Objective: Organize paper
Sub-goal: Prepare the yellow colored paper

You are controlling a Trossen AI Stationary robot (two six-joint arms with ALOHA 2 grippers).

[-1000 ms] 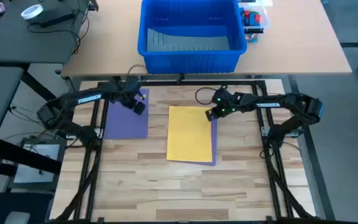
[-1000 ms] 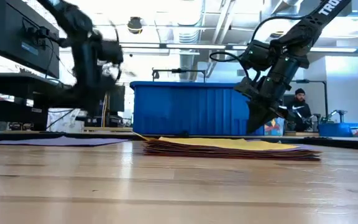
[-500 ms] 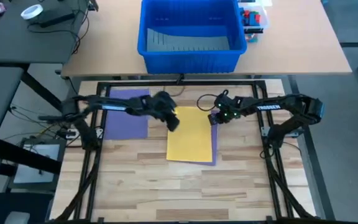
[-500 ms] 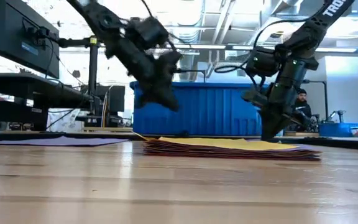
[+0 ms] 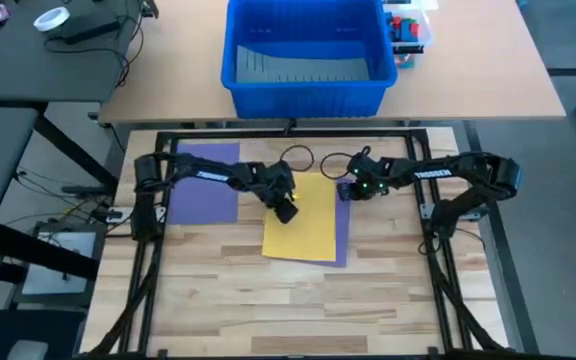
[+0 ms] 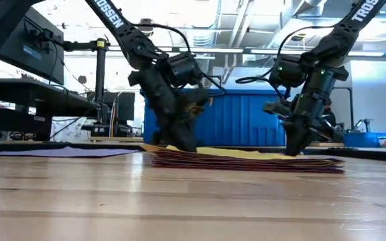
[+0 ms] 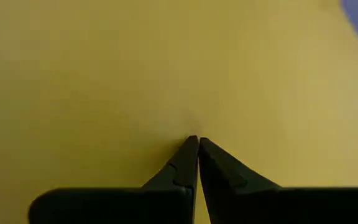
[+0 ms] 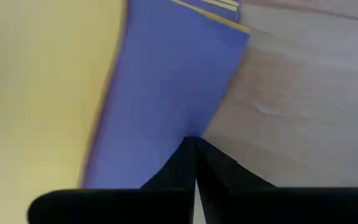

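A stack of paper (image 5: 304, 218) lies mid-table with a yellow sheet (image 7: 104, 74) on top. A purple sheet (image 8: 166, 93) under it shows along the stack's right edge (image 5: 344, 215). A single purple sheet (image 5: 206, 186) lies flat on the table to the left. My left gripper (image 5: 286, 210) is shut, tips down on the yellow sheet. My right gripper (image 5: 346, 190) is shut, tips down at the stack's far right corner. In the low view, my left gripper (image 6: 183, 144) and my right gripper (image 6: 292, 150) both reach the stack's top. My left gripper presses its shut fingertips (image 7: 194, 146) down on the yellow top sheet (image 7: 191, 127), left of the sheet's middle, coming from above on a slant. The sheet lies flat on the stack. My right gripper presses its shut fingertips (image 8: 194, 149) on the purple sheet's uncovered strip (image 8: 188, 127) near the far right corner, from above. That sheet lies flat.
A big blue bin (image 5: 303, 60) stands on the far table behind the work surface, with a clear bag of colourful things (image 5: 408, 30) to its right. Bare wooden tabletop (image 5: 298, 310) lies on the near side of the stack.
My left gripper has swung from over the single purple sheet toward the table's right and come down onto the yellow sheet. My right gripper has lowered onto the stack's far right corner. The yellow sheet has slid slightly toward the left, baring more purple at the right.
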